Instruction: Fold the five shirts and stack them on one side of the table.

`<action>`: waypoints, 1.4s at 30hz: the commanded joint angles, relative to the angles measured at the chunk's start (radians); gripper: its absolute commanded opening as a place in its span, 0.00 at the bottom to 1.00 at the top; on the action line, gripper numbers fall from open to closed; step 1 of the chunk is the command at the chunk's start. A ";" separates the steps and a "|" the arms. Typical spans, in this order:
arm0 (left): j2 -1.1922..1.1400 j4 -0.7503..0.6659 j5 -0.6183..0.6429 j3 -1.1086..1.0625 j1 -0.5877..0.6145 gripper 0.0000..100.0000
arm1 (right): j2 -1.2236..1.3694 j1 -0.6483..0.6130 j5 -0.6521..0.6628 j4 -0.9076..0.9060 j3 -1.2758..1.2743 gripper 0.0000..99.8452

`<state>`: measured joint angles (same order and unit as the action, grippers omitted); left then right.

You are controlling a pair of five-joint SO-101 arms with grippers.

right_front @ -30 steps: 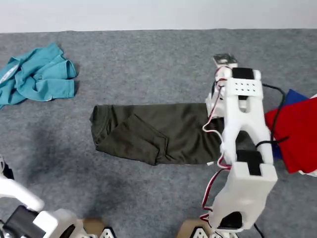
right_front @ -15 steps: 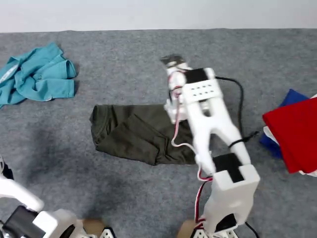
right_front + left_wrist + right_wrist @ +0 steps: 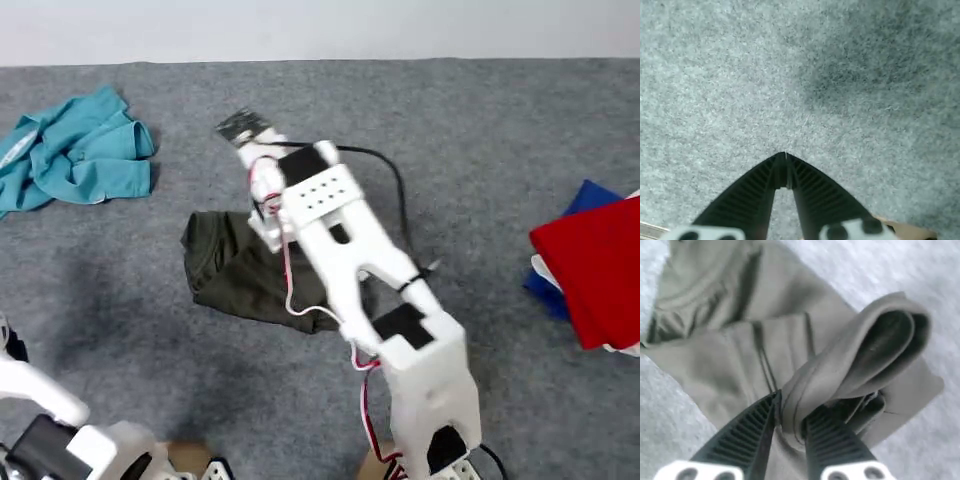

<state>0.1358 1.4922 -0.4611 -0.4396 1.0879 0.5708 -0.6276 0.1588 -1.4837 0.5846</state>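
Counter (image 3: 480,150): grey felt covering over the whole surface.

Right arm (image 3: 340,250): white, stretched from the near edge on a slant toward the far left. It crosses above the middle of the counter and hides part of the olive shirt.

Olive shirt (image 3: 225,265): mid-counter, somewhat toward the left edge, lying in loose folds with its collar end nearest that edge. In the right wrist view the olive shirt (image 3: 740,340) shows a doubled-over fold raised off the rest of the cloth, which lies flat beneath it.

Teal shirt (image 3: 75,150): crumpled and unfolded at the far left corner, well apart from the olive one.

Red shirt (image 3: 595,270): folded, at the right edge, on top of a pile. A blue shirt (image 3: 590,195) pokes out from under it on the far side.

Left arm (image 3: 60,430): at the near left corner, partly cut off by the frame.

Right jaws: closed on the raised fold of the olive shirt, with cloth pinched between the two black ribbed fingers (image 3: 747,432).

Left jaws: closed with the tips meeting and nothing held, above bare grey felt (image 3: 840,75).
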 commanded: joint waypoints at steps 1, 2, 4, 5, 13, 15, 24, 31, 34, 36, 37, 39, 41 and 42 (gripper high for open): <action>0.049 0.005 -0.006 0.031 0.000 0.00 | 0.056 -0.047 0.017 -0.008 0.150 0.01; 0.049 0.005 -0.006 0.033 -0.002 0.00 | 0.084 -0.059 0.026 -0.019 0.186 0.01; 0.049 0.005 -0.006 0.033 -0.005 0.00 | 0.136 -0.077 0.034 -0.041 0.261 0.01; 0.049 0.005 -0.006 0.033 -0.005 0.00 | 0.162 -0.085 0.034 -0.053 0.304 0.01; 0.046 0.005 -0.006 0.028 -0.003 0.00 | 0.332 -0.136 0.034 -0.168 0.632 0.01; 0.046 -0.005 -0.006 0.028 -0.006 0.00 | 0.366 -0.142 0.034 -0.170 0.681 0.01; 0.040 -0.031 -0.006 0.027 -0.006 0.00 | 0.464 -0.166 0.034 -0.117 0.784 0.01; 0.038 -0.040 -0.006 0.027 -0.008 0.00 | 0.466 -0.209 0.048 -0.113 0.783 0.23; 0.038 -0.040 -0.006 0.027 -0.008 0.00 | 0.456 -0.219 0.048 -0.114 0.787 0.32; 0.038 -0.040 -0.006 0.027 -0.008 0.00 | 0.441 -0.226 0.049 -0.116 0.815 0.33; 0.038 -0.040 -0.006 0.027 -0.008 0.00 | 0.432 -0.231 0.049 -0.116 0.829 0.33; 0.038 -0.049 -0.006 0.025 -0.008 0.00 | 0.407 -0.234 0.049 -0.120 0.858 0.33; 0.038 -0.052 -0.006 0.025 -0.008 0.00 | 0.377 -0.229 0.049 -0.153 0.884 0.33; 0.038 -0.052 -0.006 0.025 -0.008 0.00 | 0.363 -0.225 0.049 -0.176 0.890 0.32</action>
<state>0.1358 1.4615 -0.4611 -0.4396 1.0879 1.0480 -0.8470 0.1926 -1.6233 1.4070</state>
